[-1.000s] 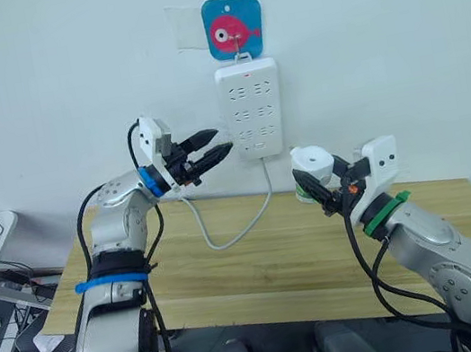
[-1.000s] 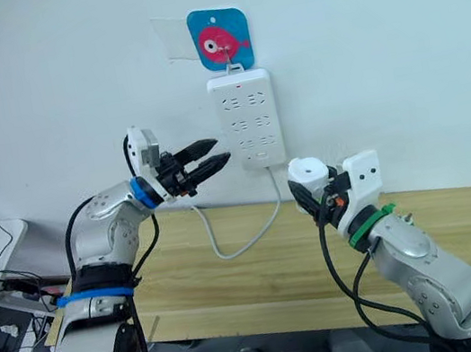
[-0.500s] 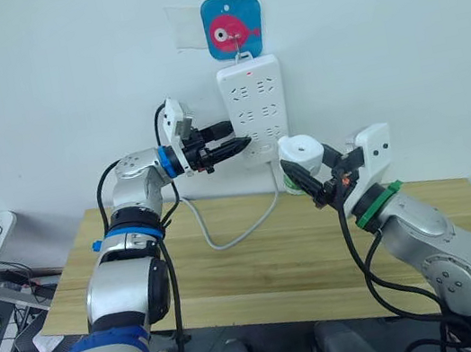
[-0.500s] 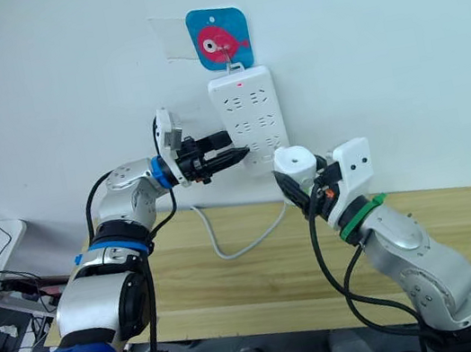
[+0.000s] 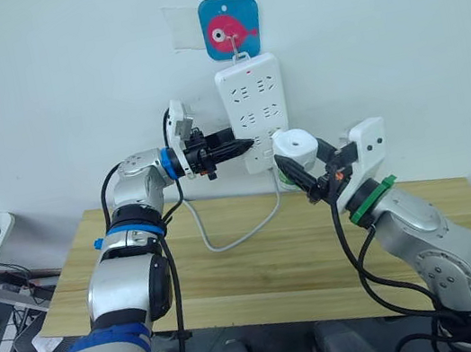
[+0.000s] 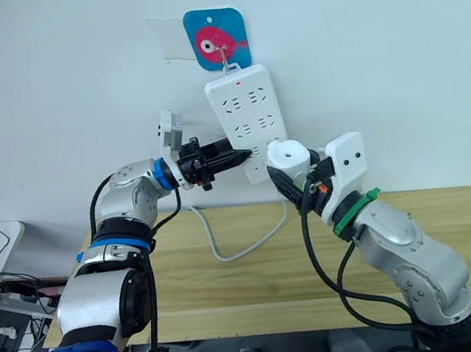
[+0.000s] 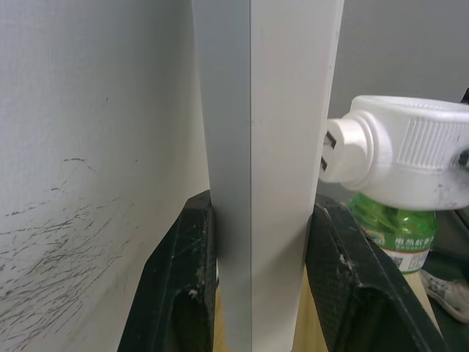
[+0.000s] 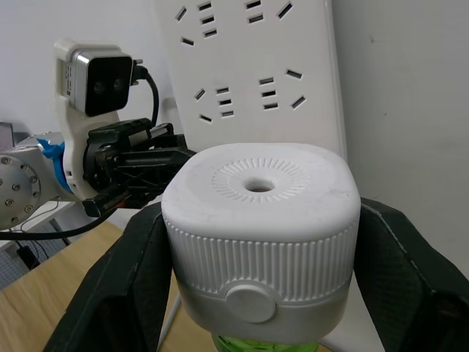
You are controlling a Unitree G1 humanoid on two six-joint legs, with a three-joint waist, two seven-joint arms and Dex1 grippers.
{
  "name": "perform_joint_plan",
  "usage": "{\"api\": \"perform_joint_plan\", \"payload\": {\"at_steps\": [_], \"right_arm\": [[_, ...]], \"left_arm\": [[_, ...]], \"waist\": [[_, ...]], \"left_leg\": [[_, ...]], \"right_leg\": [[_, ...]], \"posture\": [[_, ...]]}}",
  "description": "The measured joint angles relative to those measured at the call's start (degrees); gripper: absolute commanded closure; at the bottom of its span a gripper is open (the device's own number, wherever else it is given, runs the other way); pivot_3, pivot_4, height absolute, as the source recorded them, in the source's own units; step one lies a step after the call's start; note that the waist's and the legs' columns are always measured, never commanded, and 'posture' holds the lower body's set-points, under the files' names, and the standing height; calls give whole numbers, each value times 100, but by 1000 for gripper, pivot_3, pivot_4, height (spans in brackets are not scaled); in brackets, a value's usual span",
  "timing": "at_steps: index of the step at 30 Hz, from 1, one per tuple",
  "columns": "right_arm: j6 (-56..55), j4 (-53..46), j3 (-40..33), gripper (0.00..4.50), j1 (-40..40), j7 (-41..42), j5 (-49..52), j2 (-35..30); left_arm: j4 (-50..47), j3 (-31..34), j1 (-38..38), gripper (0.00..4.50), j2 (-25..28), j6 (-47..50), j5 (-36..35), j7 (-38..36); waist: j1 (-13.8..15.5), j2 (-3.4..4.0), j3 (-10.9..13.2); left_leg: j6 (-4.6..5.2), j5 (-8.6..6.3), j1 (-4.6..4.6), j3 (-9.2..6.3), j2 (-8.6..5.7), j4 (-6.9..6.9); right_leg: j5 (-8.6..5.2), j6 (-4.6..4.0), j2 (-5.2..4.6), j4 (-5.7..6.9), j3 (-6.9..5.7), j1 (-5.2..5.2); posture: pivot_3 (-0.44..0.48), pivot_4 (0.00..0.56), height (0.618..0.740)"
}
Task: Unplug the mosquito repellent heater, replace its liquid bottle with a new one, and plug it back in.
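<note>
Up on the wall, your power strip (image 5: 254, 113) hung above the wooden table (image 5: 260, 263), with your left gripper (image 7: 253, 286) clamped across its left edge, a finger (image 7: 172, 286) on each side as the left wrist view showed. Your right gripper (image 8: 256, 293) held the mosquito repellent heater (image 8: 260, 220) just beside the strip. Its prongs (image 7: 326, 150) seemed barely short of the face, though that was hard to judge. Below it hung a green liquid bottle (image 7: 392, 227).

heater (image 7: 399, 158) prongs visible beside strip (image 7: 275, 147)
</note>
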Motion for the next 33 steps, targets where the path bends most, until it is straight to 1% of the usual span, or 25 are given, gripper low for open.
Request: {"api": "perform_joint_plan", "payload": {"at_steps": [19,33], "right_arm": [[113,118,1,1395,-155,17,-420,201],[117,120,-36,1395,-155,36,-429,389]], "left_arm": [[17,54,-35,3212,-19,-17,107,60],[48,80,-48,3212,-19,-47,140,56]], "waist": [[-3,0,0],[-7,0,0]], "left_leg": [[0,0,1,-1,0,2],[0,0,1,-1,0,2]], "right_leg": [[0,0,0,5,0,0],[0,0,0,7,-1,-1]], "posture": [[2,139,740],[2,143,740]]}}
